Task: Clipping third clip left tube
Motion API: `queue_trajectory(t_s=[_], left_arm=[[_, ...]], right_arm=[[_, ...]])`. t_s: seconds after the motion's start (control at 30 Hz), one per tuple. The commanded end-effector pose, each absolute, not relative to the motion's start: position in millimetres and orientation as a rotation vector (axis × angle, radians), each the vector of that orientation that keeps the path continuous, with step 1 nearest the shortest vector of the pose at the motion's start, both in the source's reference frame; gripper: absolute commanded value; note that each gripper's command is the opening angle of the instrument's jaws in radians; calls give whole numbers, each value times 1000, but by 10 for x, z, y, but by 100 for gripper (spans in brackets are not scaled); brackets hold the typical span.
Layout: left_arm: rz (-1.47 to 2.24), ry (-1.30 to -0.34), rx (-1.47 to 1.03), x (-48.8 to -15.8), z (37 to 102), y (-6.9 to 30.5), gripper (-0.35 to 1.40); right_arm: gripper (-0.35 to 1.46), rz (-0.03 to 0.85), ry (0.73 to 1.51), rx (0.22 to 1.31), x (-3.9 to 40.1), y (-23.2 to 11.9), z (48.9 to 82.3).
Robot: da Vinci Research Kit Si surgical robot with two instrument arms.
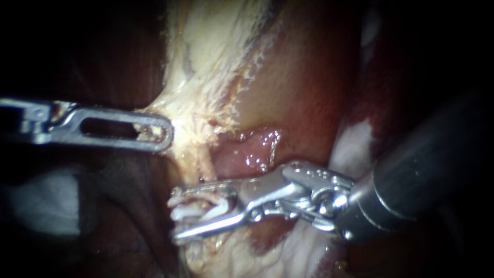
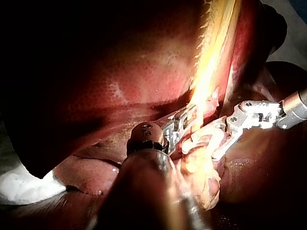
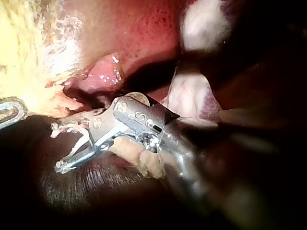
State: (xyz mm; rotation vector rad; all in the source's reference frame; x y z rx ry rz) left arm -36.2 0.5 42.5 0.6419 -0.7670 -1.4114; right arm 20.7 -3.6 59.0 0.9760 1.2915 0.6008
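Both of my instruments are at the tissue. The hand of my right instrument stands wide apart. Its two jaws carry a small white plastic clip between them, one leg of the clip along each jaw, so this hand has hold of the clip only. The thin pale yellowish tube comes down out of the pale yellow fatty tissue and passes into the gap of this hand, between the legs of the clip. Whether the legs already touch it I cannot tell. The hand of my left instrument, long and with a window in it, is closed on the edge of the fatty tissue and draws it to a point toward its own side.

I judge the tube to be very light, soft and wet, so it will bend and slide easily, and it can tear if it is pulled. It should not be taken by bare jaws. The better hold is on the fat beside it, which stretches the tube straight. The clip should sit squarely across the tube, with its whole width inside the legs.
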Motion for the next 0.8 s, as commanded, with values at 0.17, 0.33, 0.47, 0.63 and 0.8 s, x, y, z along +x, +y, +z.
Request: queue_trajectory(t_s=[0.17,0.33,0.47,0.63,0.8], left_arm=[[-1409,-767,645,-359,424,6,-35],[-1407,-766,648,-356,424,6,-35],[-1406,-766,649,-355,424,6,-35],[-1406,-766,650,-354,423,6,-35],[-1407,-766,648,-352,422,6,-35]], right_arm=[[57,601,1294,961,200,-34,582],[58,596,1299,946,194,-29,570],[58,599,1299,941,188,-25,559],[58,597,1304,903,178,-19,548],[58,582,1277,860,175,-17,548]])
